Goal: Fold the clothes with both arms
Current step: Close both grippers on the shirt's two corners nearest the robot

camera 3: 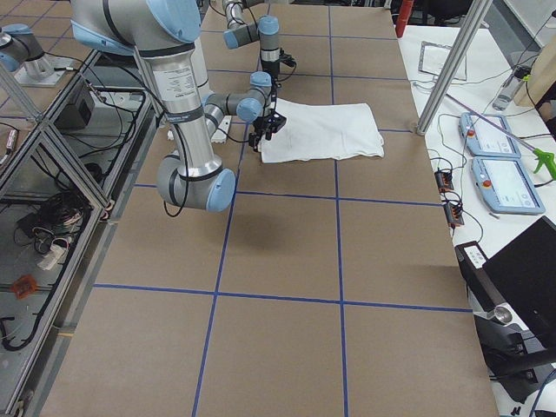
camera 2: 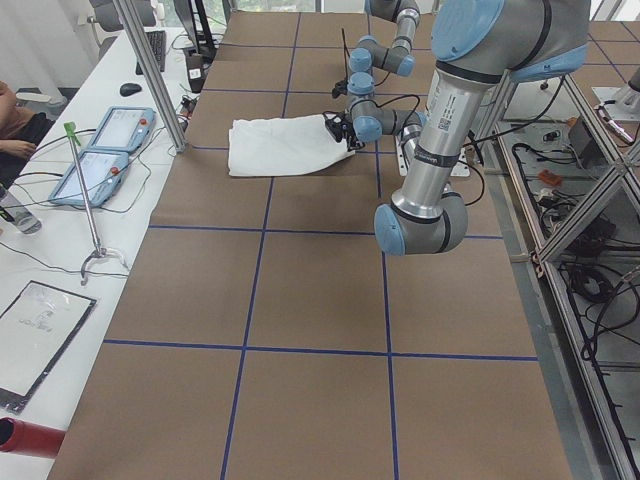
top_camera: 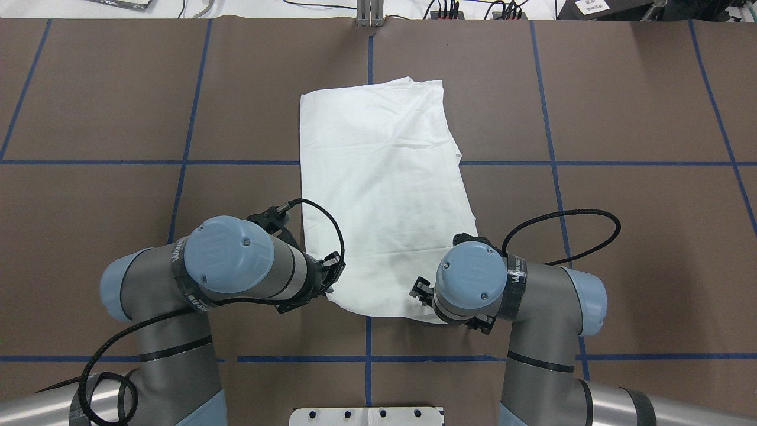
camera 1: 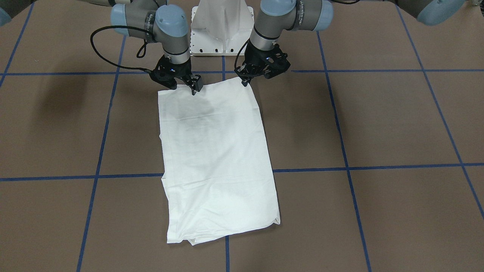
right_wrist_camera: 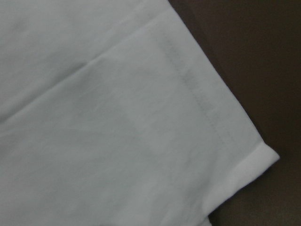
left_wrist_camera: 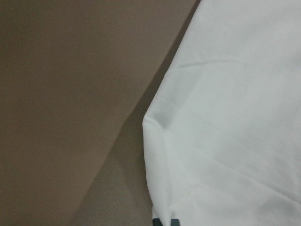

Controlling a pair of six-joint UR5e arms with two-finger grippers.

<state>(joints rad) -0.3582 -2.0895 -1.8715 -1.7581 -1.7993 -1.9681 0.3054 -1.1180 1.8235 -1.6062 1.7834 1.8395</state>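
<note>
The white shirt [camera 1: 215, 158] lies folded into a long flat rectangle in the middle of the brown table; it also shows from overhead [top_camera: 384, 189] and in both side views [camera 2: 285, 145] [camera 3: 326, 130]. No printed text or neck label shows. My left gripper [camera 1: 246, 80] is at the shirt's robot-side corner, fingers closed on the cloth [left_wrist_camera: 225, 117]. My right gripper [camera 1: 196, 87] is at the other robot-side corner, open at the hemmed edge [right_wrist_camera: 117, 117]. From overhead the left gripper [top_camera: 329, 283] is partly seen, and the right one is partly hidden under its wrist.
The white pedestal base [camera 1: 222, 26] stands just behind the shirt's near edge. Blue tape lines grid the table [top_camera: 118, 118]. A side bench with tablets [camera 2: 110, 130] [camera 3: 508, 178] and a metal post [camera 2: 150, 75] runs along the far side.
</note>
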